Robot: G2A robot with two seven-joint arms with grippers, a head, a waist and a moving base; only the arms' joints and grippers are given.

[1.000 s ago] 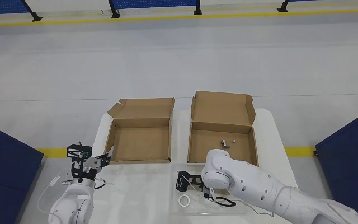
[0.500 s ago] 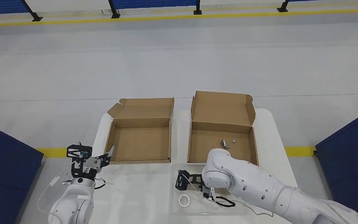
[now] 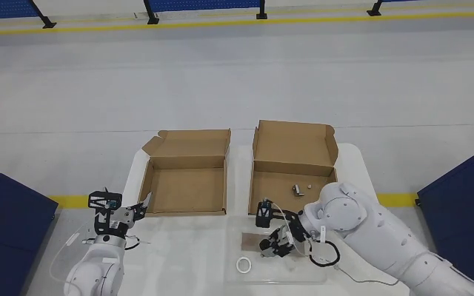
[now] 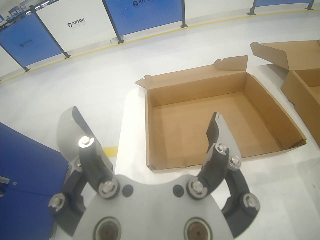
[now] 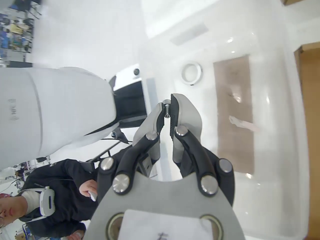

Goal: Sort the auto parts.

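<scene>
Apparent transfer step; right gripper (image 5: 168, 108) clenches a bolt (image 5: 166, 107) above the tray (image 3: 296, 275); left gripper (image 4: 145, 113) released, far from tray; next, probably: deposit bolt in box (image 3: 275, 194) beyond tray.

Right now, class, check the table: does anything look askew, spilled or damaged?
Nothing stands out. The left box and right box sit square and open, the white ring lies flat in the clear tray, and the right gripper pinches a small bolt cleanly over it.
</scene>
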